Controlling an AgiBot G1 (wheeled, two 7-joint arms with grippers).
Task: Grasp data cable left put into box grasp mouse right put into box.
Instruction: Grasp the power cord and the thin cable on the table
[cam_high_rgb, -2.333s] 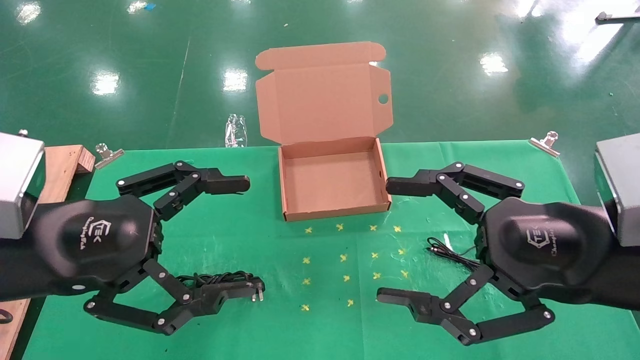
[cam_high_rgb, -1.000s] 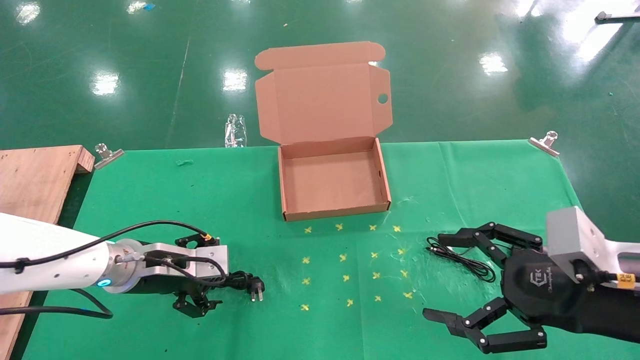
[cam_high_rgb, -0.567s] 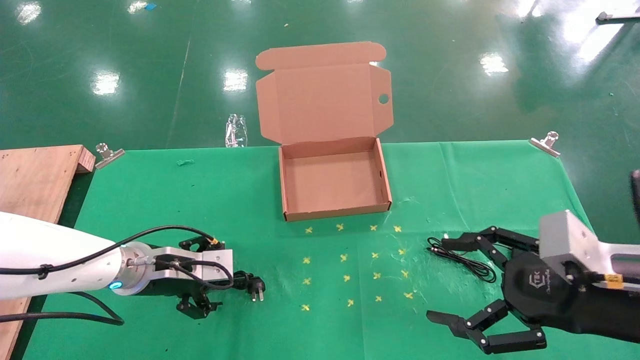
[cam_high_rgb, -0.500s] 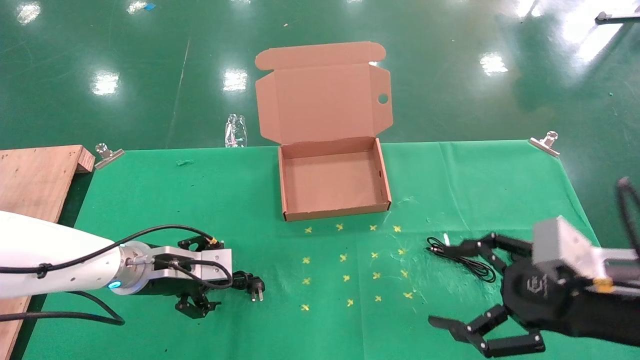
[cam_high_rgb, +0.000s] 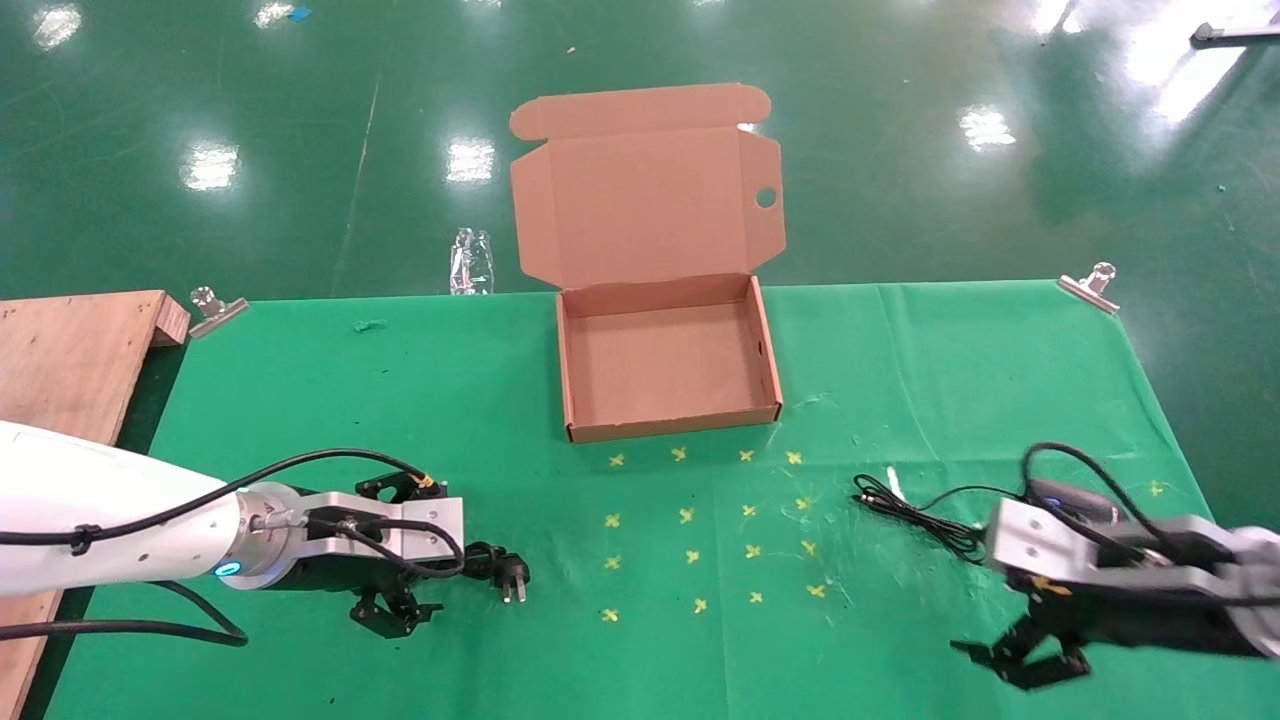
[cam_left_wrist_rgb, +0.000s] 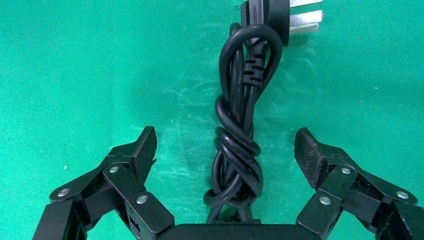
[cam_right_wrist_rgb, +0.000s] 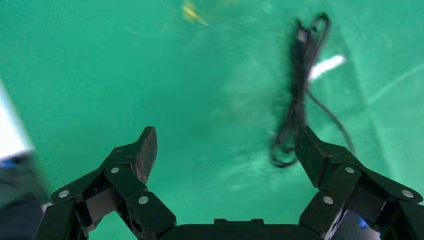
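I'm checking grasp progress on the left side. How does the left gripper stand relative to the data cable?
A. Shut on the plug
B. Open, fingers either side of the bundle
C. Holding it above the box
B: the left gripper is open, its fingers straddling the data cable on the cloth.

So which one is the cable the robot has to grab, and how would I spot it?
Start at the brown cardboard box, then look toward the robot's left, near the table's front edge. The thick black bundled data cable lies between the open left gripper fingers; unlike the thin mouse cord, it ends in a pronged plug.
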